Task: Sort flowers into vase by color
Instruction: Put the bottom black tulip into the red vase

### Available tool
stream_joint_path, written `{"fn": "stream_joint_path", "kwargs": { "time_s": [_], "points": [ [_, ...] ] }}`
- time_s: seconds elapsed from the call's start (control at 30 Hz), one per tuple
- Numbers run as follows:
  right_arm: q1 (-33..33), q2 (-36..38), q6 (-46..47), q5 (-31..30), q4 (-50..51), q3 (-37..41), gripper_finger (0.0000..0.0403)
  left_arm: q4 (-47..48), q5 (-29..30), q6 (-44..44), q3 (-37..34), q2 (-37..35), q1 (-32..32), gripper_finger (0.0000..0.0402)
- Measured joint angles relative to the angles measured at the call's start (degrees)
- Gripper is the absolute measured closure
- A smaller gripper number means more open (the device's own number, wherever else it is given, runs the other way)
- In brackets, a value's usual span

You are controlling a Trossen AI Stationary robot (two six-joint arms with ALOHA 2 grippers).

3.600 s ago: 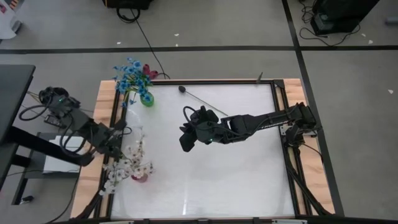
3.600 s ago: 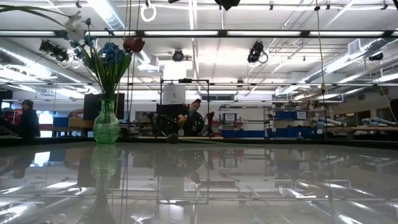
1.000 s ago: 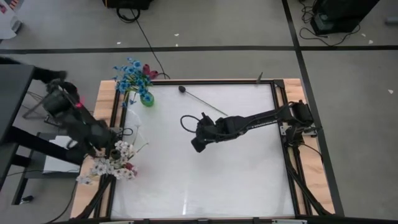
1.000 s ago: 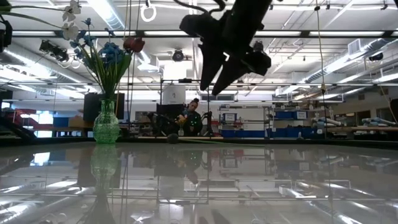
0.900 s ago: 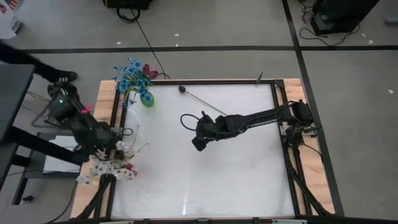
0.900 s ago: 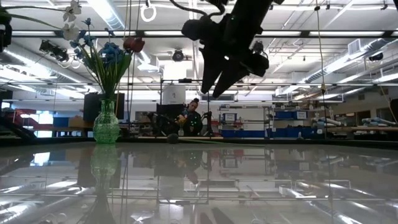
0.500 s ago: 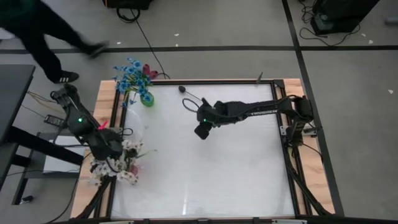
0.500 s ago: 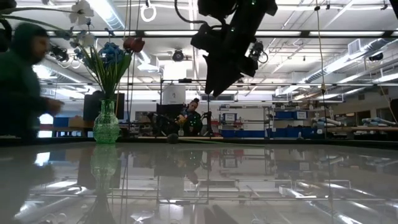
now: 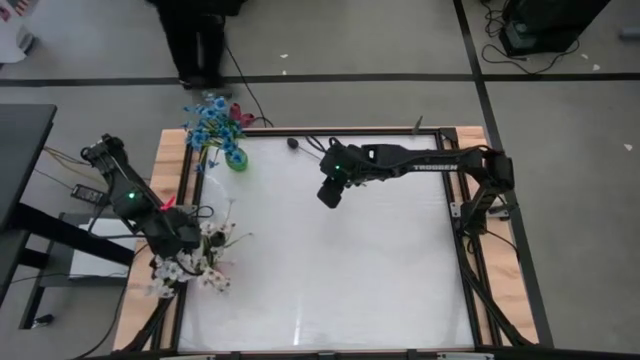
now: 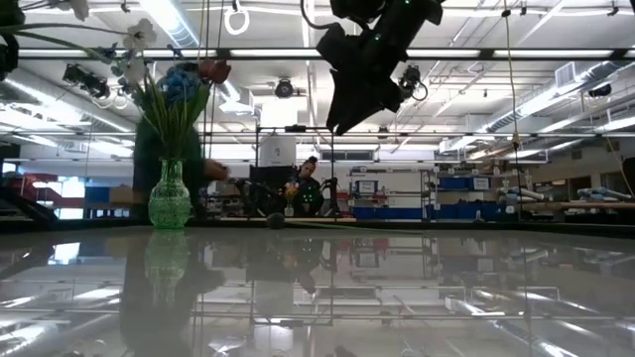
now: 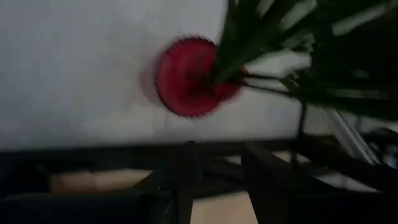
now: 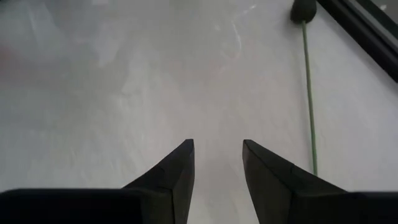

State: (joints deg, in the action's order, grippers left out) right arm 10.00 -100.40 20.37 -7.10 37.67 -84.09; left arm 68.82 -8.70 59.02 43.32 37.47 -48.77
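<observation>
A dark-headed flower (image 9: pixel 293 143) lies flat on the table by the far edge, and its thin stem (image 12: pixel 309 93) runs toward the right. My right gripper (image 9: pixel 328 195) hangs open above the table just near of that stem, fingers apart (image 12: pixel 217 149) over bare table. A green vase (image 9: pixel 235 158) at the far left corner holds blue flowers (image 9: pixel 210 120). A red vase (image 11: pixel 186 76) at the left edge holds white flowers (image 9: pixel 195 262). My left gripper (image 9: pixel 185 240) hovers over that bunch, fingers apart, with green stems (image 11: pixel 261 37) in front of it.
A person (image 9: pixel 200 40) stands on the floor beyond the far left corner, seen behind the green vase (image 10: pixel 169 198) in the low view. Dark frame rails (image 9: pixel 450 200) border the table. Bare table surface (image 9: pixel 340 280) spreads over the middle and near side.
My right gripper has moved toward the table's far edge, closer to the dark-headed flower, coming lower and staying open. My left arm has swung about at the left edge, and the white flower bunch has shifted with it. A person has walked along the far left side.
</observation>
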Motion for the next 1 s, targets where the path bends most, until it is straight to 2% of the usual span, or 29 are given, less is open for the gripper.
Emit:
{"fn": "stream_joint_path", "kwargs": {
  "time_s": [0.17,0.4,0.6,0.7,0.83,1.0],
  "points": [
    [0.0,0.3,-1.0,1.3,-1.1,0.0,0.0258,1.7,-5.6,0.3,3.7,0.0,0.0,0.0270],
    [-1.3,0.3,1.2,2.4,-2.5,0.0,0.0258,9.0,-3.9,-3.2,14.3,0.0,0.0,0.0270],
    [-3.4,0.3,5.1,1.5,-4.5,0.0,0.0258,21.5,1.1,-4.4,24.9,0.1,0.0,0.0270],
    [-4.6,0.3,7.5,0.1,-5.7,0.0,0.0258,21.0,5.4,-6.1,27.9,-0.8,0.0,0.0270],
    [-6.3,0.3,11.1,-2.6,-5.9,0.0,0.0258,21.3,11.6,-10.3,29.1,-0.9,0.0,0.0276],
    [-8.7,0.3,15.5,-5.9,-5.7,0.0,0.0258,21.3,17.5,-13.0,27.0,-0.7,0.0,0.0290]
  ]
}}
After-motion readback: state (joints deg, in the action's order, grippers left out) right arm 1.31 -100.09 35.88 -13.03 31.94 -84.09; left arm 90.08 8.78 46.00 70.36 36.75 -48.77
